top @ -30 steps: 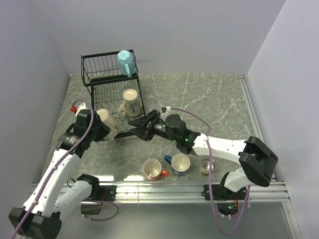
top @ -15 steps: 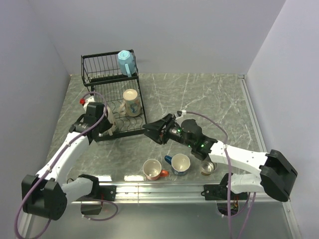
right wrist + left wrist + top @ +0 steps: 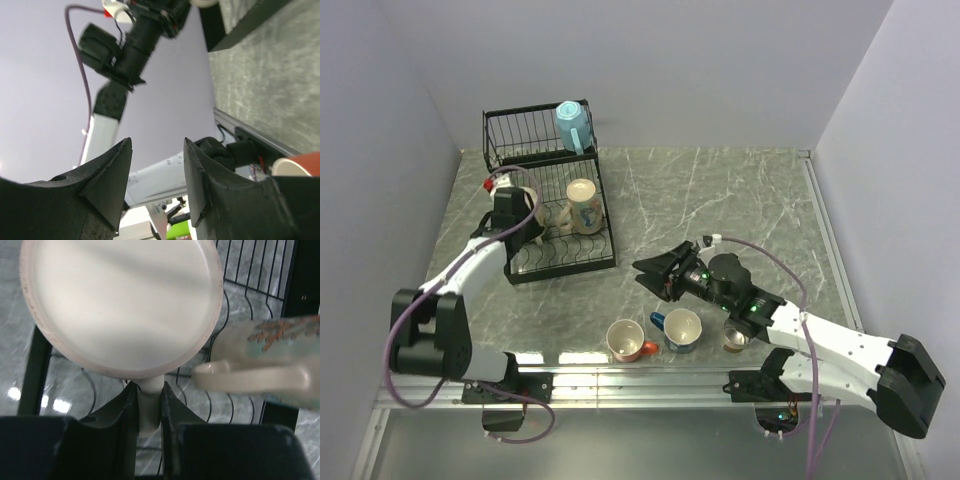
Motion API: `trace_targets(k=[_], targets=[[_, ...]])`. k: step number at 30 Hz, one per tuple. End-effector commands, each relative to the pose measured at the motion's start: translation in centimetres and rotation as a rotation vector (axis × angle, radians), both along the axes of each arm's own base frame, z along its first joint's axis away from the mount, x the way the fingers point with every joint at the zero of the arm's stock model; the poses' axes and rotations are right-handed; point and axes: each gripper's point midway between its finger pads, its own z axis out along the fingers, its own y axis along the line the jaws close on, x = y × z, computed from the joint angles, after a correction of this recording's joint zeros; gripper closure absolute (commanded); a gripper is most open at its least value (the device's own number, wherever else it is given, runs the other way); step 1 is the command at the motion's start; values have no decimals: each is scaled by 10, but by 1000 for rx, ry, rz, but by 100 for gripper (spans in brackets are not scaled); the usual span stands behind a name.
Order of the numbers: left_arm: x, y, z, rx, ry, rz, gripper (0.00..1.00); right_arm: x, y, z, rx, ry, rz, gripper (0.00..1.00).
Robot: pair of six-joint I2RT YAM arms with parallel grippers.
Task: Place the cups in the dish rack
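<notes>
The black wire dish rack (image 3: 548,235) stands at the back left. A light blue cup (image 3: 572,125) hangs on its upper shelf, and a cream patterned cup (image 3: 584,206) lies in the lower tier. My left gripper (image 3: 518,216) is shut on the handle (image 3: 149,399) of a plain cream cup (image 3: 120,305), holding it over the lower tier's left side, beside the patterned cup (image 3: 272,352). My right gripper (image 3: 648,270) hangs open and empty above the table, right of the rack. An orange-red cup (image 3: 625,340), a dark blue cup (image 3: 682,329) and a metal cup (image 3: 737,333) stand near the front edge.
Grey walls close in the table on the left, back and right. A metal rail (image 3: 650,378) runs along the near edge. In the right wrist view the open fingers (image 3: 112,165) frame the left arm (image 3: 132,47), the rack's base (image 3: 235,25) and the orange-red cup's rim (image 3: 300,165).
My left arm carried the cream cup from in front of the rack back and down over the lower tier. My right arm drew back to the right, away from the rack.
</notes>
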Motion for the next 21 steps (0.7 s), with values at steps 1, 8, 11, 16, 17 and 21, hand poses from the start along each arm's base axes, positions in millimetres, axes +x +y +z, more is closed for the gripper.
trace_targets(k=[1, 8, 11, 16, 17, 21], targets=[[19, 19, -14, 28, 39, 35, 100, 2, -14, -4, -34, -18, -42, 47], [42, 20, -19, -20, 78, 7, 60, 2, -27, -3, -117, -65, -47, 47], [41, 23, -15, -7, 88, 14, 35, 3, -32, -6, -143, -76, -51, 47], [30, 20, 4, -22, 66, 7, 25, 5, -38, -5, -162, -104, -59, 46], [26, 20, 5, -25, 66, 8, 24, 6, -38, -4, -167, -112, -58, 46], [7, 17, 29, -45, 30, 4, 21, 11, -35, -17, -361, -171, 4, 47]])
